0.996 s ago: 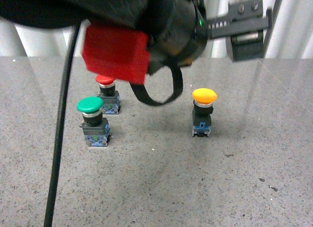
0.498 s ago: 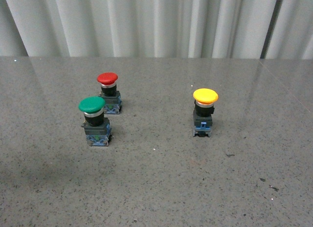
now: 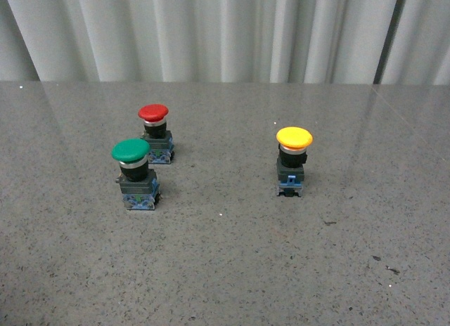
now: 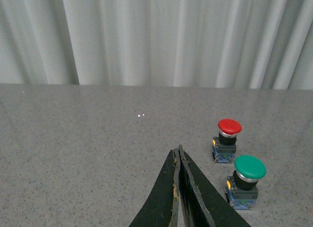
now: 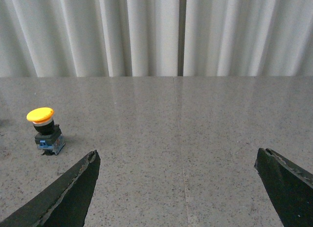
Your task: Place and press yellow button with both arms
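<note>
The yellow button (image 3: 294, 163) stands upright on the grey table, right of centre in the front view; it also shows in the right wrist view (image 5: 44, 131). No arm is in the front view. My left gripper (image 4: 179, 149) is shut and empty, its tips pressed together above bare table, apart from the red and green switches. My right gripper (image 5: 177, 156) is wide open and empty, with its fingertips (image 5: 93, 158) over bare table and the yellow button off to one side, outside the fingers.
A red-capped switch (image 3: 155, 133) and a green-capped switch (image 3: 133, 173) stand close together at the left; both also show in the left wrist view, the red (image 4: 227, 141) and the green (image 4: 246, 182). A white pleated curtain (image 3: 225, 34) backs the table.
Two seconds ago a black arm with a red block filled the top of the front view. It has left the view. The three switches have not moved.
</note>
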You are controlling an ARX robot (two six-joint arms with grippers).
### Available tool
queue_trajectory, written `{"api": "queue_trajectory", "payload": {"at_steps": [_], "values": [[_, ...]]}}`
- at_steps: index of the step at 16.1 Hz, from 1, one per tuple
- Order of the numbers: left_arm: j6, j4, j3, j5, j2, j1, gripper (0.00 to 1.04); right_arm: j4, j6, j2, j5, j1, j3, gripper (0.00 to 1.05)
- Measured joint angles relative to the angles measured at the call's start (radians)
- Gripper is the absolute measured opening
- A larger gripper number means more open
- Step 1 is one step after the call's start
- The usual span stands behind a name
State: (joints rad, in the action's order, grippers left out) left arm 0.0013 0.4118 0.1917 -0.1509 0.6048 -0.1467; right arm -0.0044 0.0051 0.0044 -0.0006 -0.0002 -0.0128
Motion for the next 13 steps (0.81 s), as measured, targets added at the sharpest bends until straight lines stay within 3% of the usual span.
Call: {"api": "queue_trajectory", "payload": {"at_steps": [3, 5, 13], "values": [[0.0, -0.024, -0.065, 0.048, -0.085, 0.048, 0.04, 0.0, 0.0, 0.0, 0.0, 0.0, 0.0, 0.98], [0.0, -0.048, -0.093, 0.138, -0.138, 0.149, 0.04, 0.0, 0.0, 0.0, 0.0, 0.0, 0.0, 0.98], [-0.001, -0.145, -0.15, 0.151, -0.296, 0.146, 0.04, 0.0, 0.0, 0.0, 0.0, 0.0, 0.0, 0.98]]}}
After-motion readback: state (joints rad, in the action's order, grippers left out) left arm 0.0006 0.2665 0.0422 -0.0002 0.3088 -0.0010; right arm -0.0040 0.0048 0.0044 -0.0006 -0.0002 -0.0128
